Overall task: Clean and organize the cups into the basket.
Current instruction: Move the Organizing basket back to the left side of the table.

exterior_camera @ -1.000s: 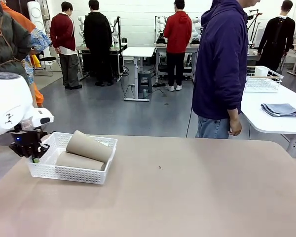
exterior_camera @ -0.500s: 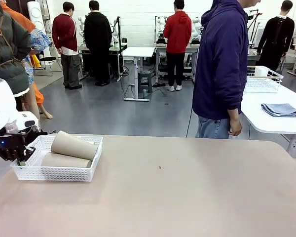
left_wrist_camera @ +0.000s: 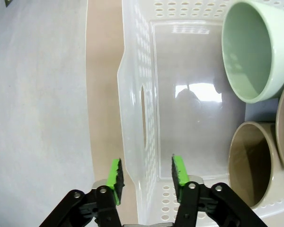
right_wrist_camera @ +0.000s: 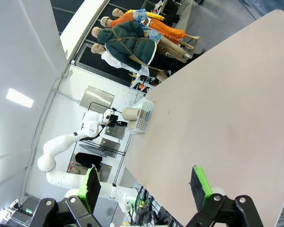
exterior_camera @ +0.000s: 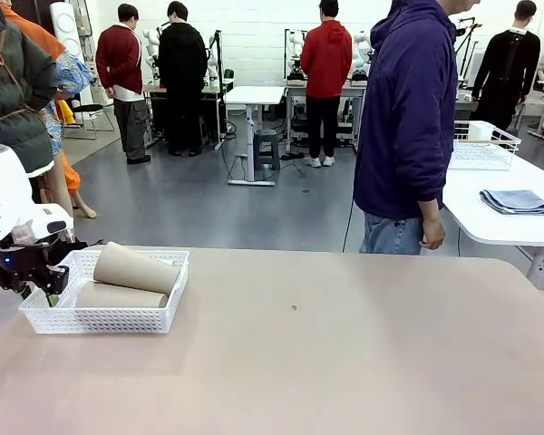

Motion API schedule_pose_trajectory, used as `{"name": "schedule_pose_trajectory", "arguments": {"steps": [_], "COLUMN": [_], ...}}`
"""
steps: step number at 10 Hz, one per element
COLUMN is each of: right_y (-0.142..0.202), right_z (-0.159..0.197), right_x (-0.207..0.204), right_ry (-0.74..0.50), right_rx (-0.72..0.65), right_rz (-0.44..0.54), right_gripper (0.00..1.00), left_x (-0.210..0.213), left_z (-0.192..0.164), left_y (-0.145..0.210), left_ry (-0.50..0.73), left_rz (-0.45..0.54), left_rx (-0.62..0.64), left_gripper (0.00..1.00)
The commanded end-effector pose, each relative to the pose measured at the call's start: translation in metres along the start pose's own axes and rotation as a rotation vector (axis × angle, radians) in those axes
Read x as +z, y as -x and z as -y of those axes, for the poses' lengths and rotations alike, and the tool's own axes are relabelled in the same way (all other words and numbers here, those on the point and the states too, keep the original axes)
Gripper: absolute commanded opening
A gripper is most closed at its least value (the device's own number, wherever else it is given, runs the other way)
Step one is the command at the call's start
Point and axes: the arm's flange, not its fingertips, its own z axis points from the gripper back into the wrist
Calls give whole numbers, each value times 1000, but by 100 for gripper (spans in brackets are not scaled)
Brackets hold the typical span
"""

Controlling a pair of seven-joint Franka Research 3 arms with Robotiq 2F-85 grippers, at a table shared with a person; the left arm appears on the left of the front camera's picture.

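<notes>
The basket (exterior_camera: 104,316) has slid toward the tabletop's (exterior_camera: 344,362) left edge, cups (exterior_camera: 136,267) lying lengthwise inside, and the left gripper (left_wrist_camera: 146,176) now stands open astride its end wall, nearest arm, gripping nothing.

- The left gripper (left_wrist_camera: 146,176) has its fingers spread, one on each side of the basket (left_wrist_camera: 132,94) end wall.
- Inside, cups (exterior_camera: 136,266) fill one side; the floor by the handle hole is bare.
- The table (exterior_camera: 344,362) is open and wide.
</notes>
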Motion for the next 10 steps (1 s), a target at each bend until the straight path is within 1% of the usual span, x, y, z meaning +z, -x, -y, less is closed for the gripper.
{"name": "schedule_pose_trajectory", "arguments": {"steps": [1,2,8,9,10], "right_y": [3,3,3,3,3], "right_z": [-3,-3,-3,-3,-3], "right_x": [-2,-2,-2,-2,-2], "right_ry": [12,12,12,12,12], "right_rx": [-10,-10,-10,-10,-10], "right_rz": [3,3,3,3,3], "right_gripper": [100,100,100,100,100], "left_x": [7,6,9,15,30], "left_z": [-3,-5,-9,-9,-7], "left_y": [1,1,3,4,9], "left_ry": [7,6,15,12,-1], "left_rz": [25,23,18,28,52], "left_rx": [-24,-26,-30,-23,32], "left_gripper": [97,100,100,100,100]}}
